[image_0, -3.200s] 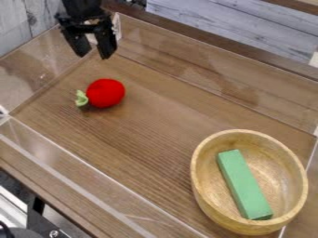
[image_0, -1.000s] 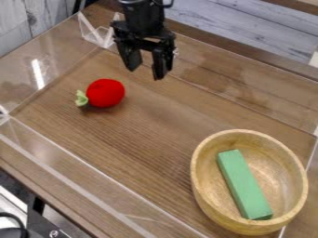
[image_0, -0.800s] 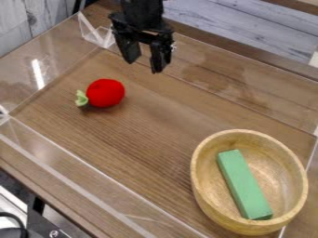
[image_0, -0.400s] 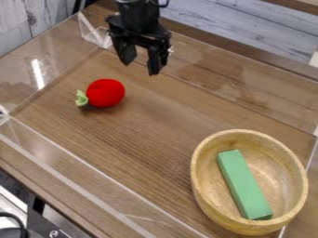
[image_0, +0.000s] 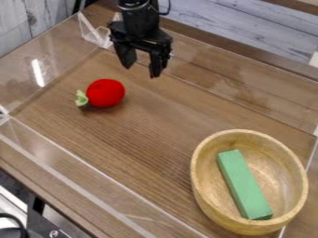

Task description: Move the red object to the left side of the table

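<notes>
Red fruit: one small, round, matte piece, apart from the gripper, on its near side and a little toward the picture's left. The fruit [image_0: 106, 92] touches nothing but the wood.
Handling: probably light, a hollow or foam toy by the look of it. The shiny skin may be slippery, and a round body could roll if nudged off-centre. Whether it is stiff or gives a little, I cannot tell; it hardly looks fragile.
Hold: best across the widest part of the body, one finger on each side, low enough that the curve does not squeeze it out. The leaves [image_0: 82, 99], on the side turned toward the picture's left edge, look thin and a poor place to pinch.
Gripper: the gripper [image_0: 140, 72] has its fingers spread wide, with nothing between them, at the far side of the fruit.
Table: brown wood [image_0: 149, 144] under the fruit, running out on every side of the gripper.
Clear wall: a low see-through edge [image_0: 21, 93] beyond the fruit from the gripper, something to keep clear of when setting down.
Bowl: the round wooden bowl [image_0: 200, 189] is well apart from the gripper, on the near side toward the picture's right.
Green block: the long block [image_0: 244, 184] lies inside that bowl, farther from the gripper than the fruit.
</notes>
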Tool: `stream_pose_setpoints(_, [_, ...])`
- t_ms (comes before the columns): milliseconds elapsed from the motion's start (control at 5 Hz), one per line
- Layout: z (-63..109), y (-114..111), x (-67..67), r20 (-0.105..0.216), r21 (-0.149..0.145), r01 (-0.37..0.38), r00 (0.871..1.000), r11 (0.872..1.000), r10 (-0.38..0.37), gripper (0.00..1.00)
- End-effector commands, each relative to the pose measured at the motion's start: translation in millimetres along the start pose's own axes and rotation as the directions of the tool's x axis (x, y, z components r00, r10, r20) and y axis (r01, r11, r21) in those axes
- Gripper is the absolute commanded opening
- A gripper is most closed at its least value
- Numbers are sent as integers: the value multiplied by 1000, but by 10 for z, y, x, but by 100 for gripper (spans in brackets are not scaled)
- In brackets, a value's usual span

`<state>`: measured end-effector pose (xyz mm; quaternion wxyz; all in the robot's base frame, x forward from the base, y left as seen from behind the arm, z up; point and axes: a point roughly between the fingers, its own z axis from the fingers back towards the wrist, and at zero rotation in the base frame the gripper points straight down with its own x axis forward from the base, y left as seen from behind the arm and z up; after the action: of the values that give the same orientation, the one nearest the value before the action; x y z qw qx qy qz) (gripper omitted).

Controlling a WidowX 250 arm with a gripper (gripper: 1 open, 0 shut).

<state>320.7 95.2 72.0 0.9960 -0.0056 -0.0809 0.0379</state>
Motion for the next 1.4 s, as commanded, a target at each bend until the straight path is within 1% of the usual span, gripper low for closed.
stream_pose_setpoints(0, [82,139,147,63,23,-3,998,1000,1,100])
stream_pose_setpoints(200, [81,290,214,69,27,-19,997,999,17,100])
stream_pose_setpoints(400, [104,349,212,66,22,-15,998,1000,14,100])
stream_pose_setpoints(600, [162,236,177,49,0,44,998,999,-44,100])
stream_pose_setpoints(800, [211,131,144,38,-17,96,995,995,-95,100])
stream_pose_setpoints(1000, [264,48,145,34,-24,137,990,990,-137,100])
stream_pose_setpoints(1200, [313,-28,231,33,-22,112,993,993,-111,100])
